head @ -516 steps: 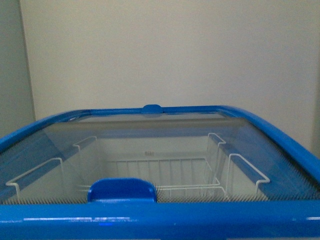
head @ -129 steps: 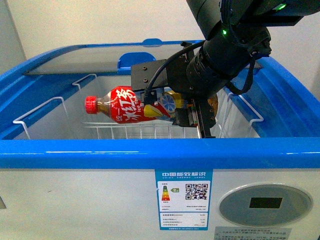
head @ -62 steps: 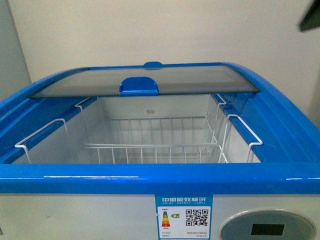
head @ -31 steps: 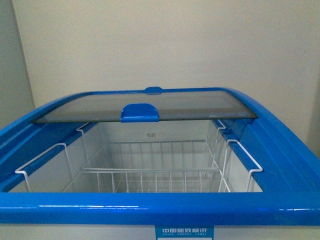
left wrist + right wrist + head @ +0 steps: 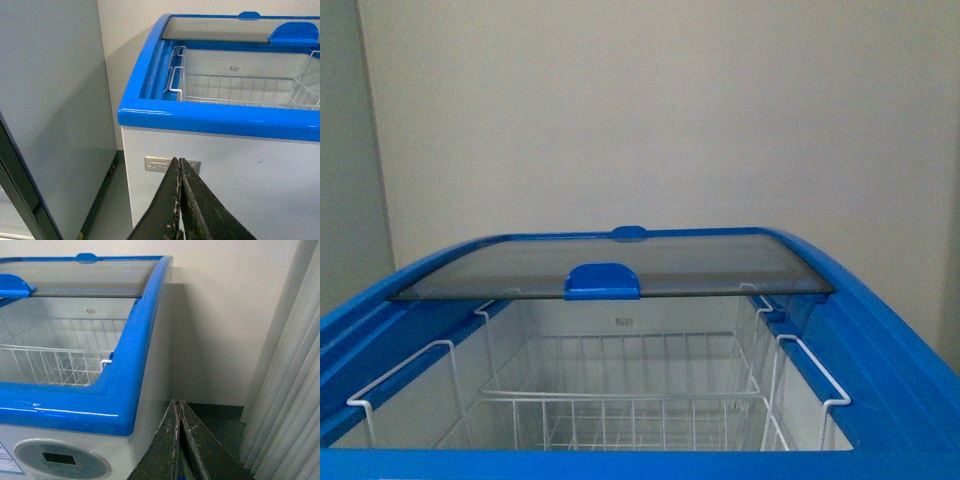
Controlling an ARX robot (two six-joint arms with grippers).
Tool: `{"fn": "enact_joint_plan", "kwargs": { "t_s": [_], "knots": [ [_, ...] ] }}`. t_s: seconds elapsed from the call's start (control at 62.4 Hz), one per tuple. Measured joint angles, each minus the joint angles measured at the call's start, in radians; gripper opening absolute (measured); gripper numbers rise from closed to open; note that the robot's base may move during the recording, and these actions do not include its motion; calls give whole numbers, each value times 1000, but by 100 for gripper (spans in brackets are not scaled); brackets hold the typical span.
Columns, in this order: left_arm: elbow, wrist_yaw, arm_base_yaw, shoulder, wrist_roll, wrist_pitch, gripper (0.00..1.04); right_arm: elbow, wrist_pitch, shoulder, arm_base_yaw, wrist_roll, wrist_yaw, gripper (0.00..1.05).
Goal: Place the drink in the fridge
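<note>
Your left gripper and right gripper are both closed and empty, down by the fridge front, lid slid back, bottle not visible in the baskets, so can't confirm placement.

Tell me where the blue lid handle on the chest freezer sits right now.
In the front view, the rounded blue plastic lid handle sits centred on the front edge of the slid-back curved glass lid, above the white wire basket.

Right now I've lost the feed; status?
Left gripper shut, empty. Right gripper shut, empty. Fridge lid open; drink not in view. Nothing in the way.
</note>
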Motion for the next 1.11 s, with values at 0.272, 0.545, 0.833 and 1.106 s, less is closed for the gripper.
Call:
{"fn": "enact_joint_plan", "kwargs": {
  "t_s": [0.272,0.545,0.833,1.106],
  "knots": [
    [0,0,0,0,0,0,3,-76,-42,-121,0,0,-1,3],
    [0,0,0,0,0,0,3,-117,-110,-232,0,0,0,3],
    [0,0,0,0,0,0,3,-143,-140,-313,0,0,0,3],
    [0,0,0,0,0,0,3,-143,-286,-442,0,0,-1,3]
  ]
}}
